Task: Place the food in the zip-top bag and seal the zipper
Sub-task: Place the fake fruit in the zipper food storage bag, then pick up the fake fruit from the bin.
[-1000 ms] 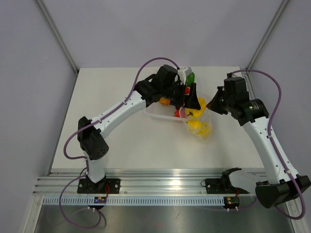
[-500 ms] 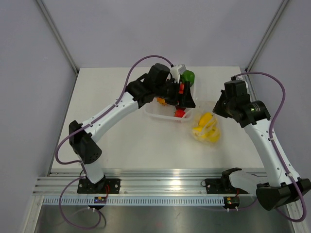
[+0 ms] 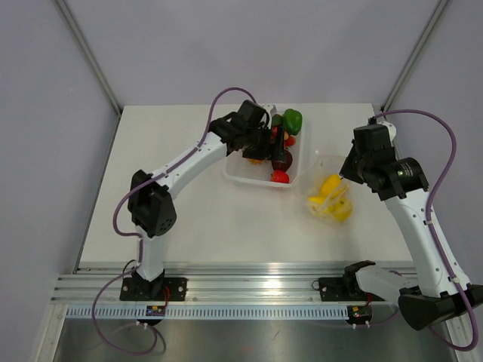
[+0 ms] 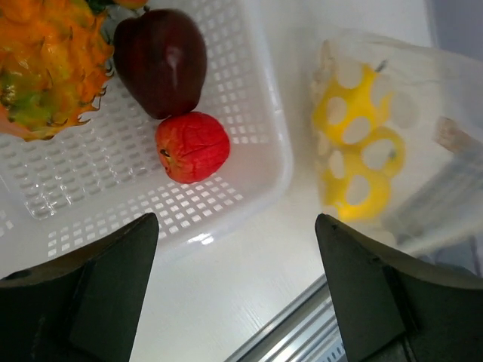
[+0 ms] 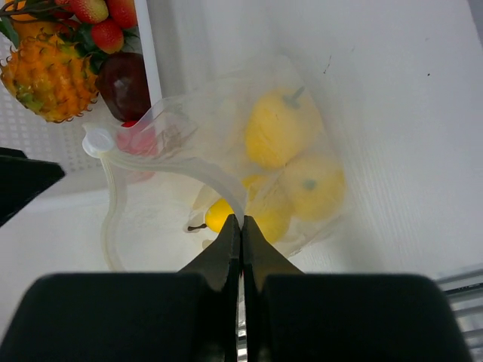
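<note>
The zip-top bag (image 5: 226, 151) hangs above the table right of the tray, with several yellow food pieces (image 5: 283, 136) inside; it also shows in the top view (image 3: 330, 197). My right gripper (image 5: 241, 222) is shut on the bag's zipper (image 5: 177, 164) rim, which curves open to the left. My left gripper (image 4: 238, 302) is open and empty, above the tray's near right corner. In the tray (image 4: 249, 181) lie a red fruit (image 4: 192, 147), a dark purple fruit (image 4: 160, 60) and an orange spiky fruit (image 4: 45, 68).
A green pepper (image 3: 292, 119) sits at the tray's far right corner. Strawberries (image 5: 106, 23) lie in the tray beside the orange fruit. The table's right edge is close behind my right arm (image 3: 392, 177).
My right gripper has drawn the bag to the right and nearer, away from the tray. My left gripper has pulled back from the bag to above the tray.
</note>
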`<state>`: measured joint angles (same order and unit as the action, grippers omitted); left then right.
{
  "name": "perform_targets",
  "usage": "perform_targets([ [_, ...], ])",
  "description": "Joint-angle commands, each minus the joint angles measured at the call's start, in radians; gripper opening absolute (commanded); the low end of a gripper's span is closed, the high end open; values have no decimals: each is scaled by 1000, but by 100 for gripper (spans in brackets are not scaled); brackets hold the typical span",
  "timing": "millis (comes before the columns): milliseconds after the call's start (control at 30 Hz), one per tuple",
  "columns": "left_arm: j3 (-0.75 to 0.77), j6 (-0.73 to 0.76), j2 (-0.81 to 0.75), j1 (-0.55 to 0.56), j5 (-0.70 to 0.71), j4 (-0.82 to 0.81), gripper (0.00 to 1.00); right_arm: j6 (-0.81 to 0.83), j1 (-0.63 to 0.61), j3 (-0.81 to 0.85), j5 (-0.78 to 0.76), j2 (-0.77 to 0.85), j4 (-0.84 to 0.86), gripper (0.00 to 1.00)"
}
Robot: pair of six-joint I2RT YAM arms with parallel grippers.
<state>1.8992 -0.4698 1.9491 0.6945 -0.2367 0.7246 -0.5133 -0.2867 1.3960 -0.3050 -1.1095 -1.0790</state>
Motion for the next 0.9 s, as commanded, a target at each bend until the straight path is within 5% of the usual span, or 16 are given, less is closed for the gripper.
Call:
perform_targets([
  [0, 63, 33, 86, 17, 77, 56, 89, 12, 3, 43, -43, 19, 2, 2],
  [633, 156, 0, 352, 57, 116, 24, 88, 2, 1, 23, 75, 10, 54, 2],
  [867, 150, 2, 358, 62, 128, 19, 69, 1, 3, 18, 86, 8, 64, 2],
])
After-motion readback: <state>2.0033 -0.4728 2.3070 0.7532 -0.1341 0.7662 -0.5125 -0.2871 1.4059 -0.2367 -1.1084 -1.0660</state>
